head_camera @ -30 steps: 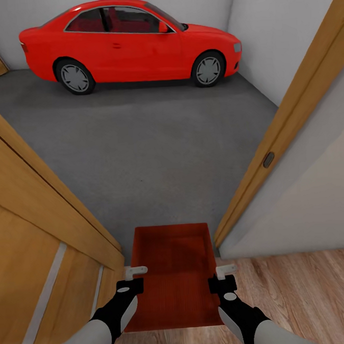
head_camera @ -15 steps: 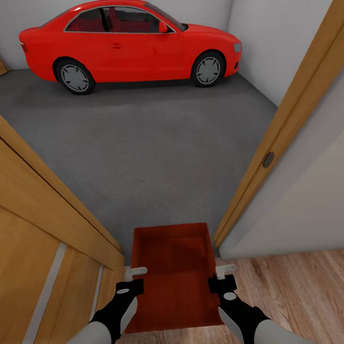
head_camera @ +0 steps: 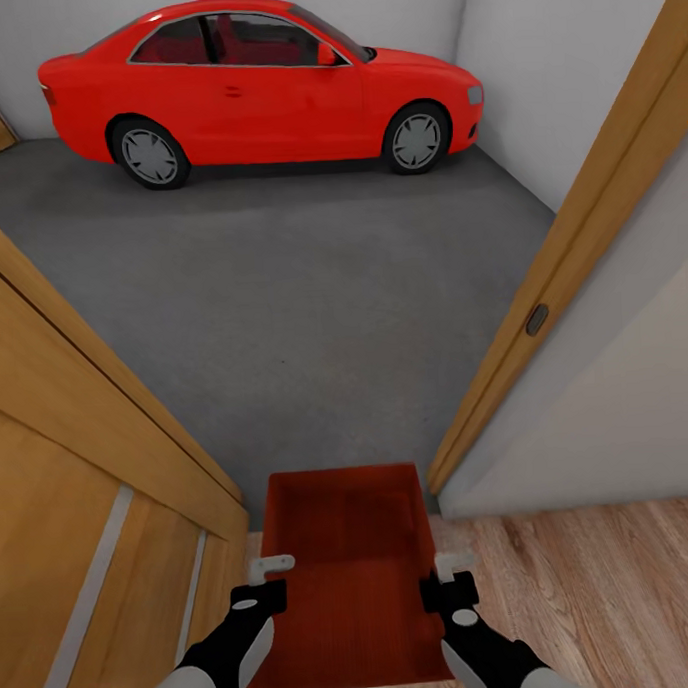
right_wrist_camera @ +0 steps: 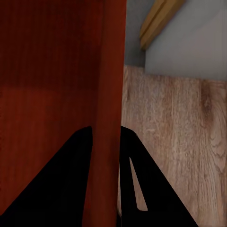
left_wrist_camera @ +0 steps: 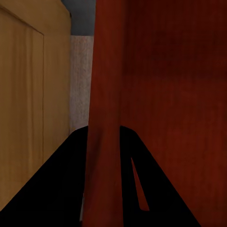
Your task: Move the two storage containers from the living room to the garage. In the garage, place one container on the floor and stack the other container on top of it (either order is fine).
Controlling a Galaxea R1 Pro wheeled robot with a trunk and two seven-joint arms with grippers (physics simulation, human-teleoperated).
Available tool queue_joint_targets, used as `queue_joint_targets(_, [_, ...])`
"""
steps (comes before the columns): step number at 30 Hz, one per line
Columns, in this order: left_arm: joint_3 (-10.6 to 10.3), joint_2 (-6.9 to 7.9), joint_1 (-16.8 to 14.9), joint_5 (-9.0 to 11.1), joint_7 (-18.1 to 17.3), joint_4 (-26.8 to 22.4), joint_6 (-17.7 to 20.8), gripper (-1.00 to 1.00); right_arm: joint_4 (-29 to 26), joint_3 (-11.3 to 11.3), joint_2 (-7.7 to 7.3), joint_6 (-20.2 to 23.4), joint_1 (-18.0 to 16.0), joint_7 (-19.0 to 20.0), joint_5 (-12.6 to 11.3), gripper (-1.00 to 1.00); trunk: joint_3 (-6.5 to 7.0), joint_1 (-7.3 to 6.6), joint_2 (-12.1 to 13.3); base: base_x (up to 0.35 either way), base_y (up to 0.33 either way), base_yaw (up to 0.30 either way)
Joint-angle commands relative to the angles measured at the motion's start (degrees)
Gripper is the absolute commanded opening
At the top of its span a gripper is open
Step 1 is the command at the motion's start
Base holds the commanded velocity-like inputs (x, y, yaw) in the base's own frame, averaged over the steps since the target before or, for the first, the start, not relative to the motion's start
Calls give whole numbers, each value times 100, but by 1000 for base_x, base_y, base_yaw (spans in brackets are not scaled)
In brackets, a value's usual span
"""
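While you face the doorway, your left gripper (head_camera: pixel 271 564) and right gripper (head_camera: pixel 449 560) each pinch a side wall of the storage container (head_camera: pixel 344 574), held at the threshold before the grey floor (head_camera: pixel 282 307) of the garage.

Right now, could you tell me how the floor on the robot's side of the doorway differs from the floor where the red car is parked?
The wood-plank floor is light brown with visible boards and grain; the concrete floor is plain dark grey and speckled. The wood-plank floor lies near the robot, under the left hand and right hand that hold the storage container; the concrete floor stretches beyond the doorway to the red car. Both look flat.
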Motion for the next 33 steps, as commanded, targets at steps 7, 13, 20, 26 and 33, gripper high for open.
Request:
queue_joint_targets(7, [-53,4,-4,-3,47,-21,39,-100,-46,-89,-11,-33,96,-41,12,-100,-8,3,-10,0,0,0])
queue_joint_targets(13, [-39,4,-4,-18,39,-21,39,-100,-55,-126,-13,-33,97,-41,55,-100,-8,3,-10,0,0,0])
queue_joint_targets(20, [40,4,-4,-99,39,-21,39,-100,292,138,-12,-33,97,-41,-85,-100,-8,3,-10,0,0,0])
queue_joint_targets(26, [37,6,-4,-107,39,-21,39,-100,292,138,-13,-33,97,-41,-85,-100,-8,3,-10,0,0,0])
queue_joint_targets(33, [39,4,-4,-108,39,-21,39,-100,292,138,-12,-33,97,-41,-96,-100,-8,3,-10,0,0,0])
